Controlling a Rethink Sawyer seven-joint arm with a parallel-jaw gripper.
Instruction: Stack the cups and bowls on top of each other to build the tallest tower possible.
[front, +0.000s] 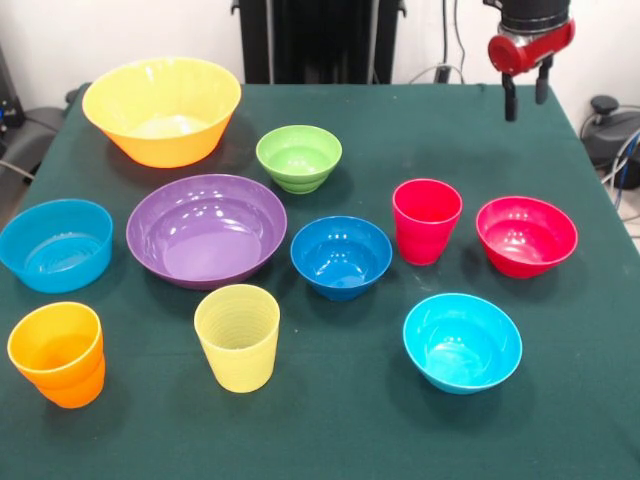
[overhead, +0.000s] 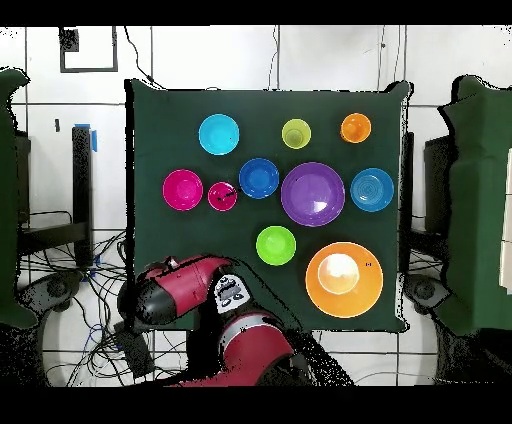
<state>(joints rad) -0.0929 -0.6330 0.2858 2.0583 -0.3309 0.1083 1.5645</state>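
Observation:
My gripper (front: 526, 96) hangs open and empty above the table's far right corner, beyond the red bowl (front: 526, 235) (overhead: 183, 189). The red cup (front: 426, 220) (overhead: 222, 196) stands just left of that bowl, apart from it. In the middle are the dark blue bowl (front: 341, 256), the purple bowl (front: 206, 228) and the green bowl (front: 299, 157). The yellow-orange bowl (front: 162, 108) is far left and the light blue bowl (front: 56, 243) is at the left edge. The orange cup (front: 58, 352), pale yellow cup (front: 238, 336) and cyan bowl (front: 462, 341) line the near side. No tower shows; each piece stands alone, upright.
The green cloth-covered table (front: 330, 440) carries everything. In the overhead view the red arm (overhead: 180, 290) lies over the table's bottom left corner. Cables and dark equipment sit beyond the table's edges.

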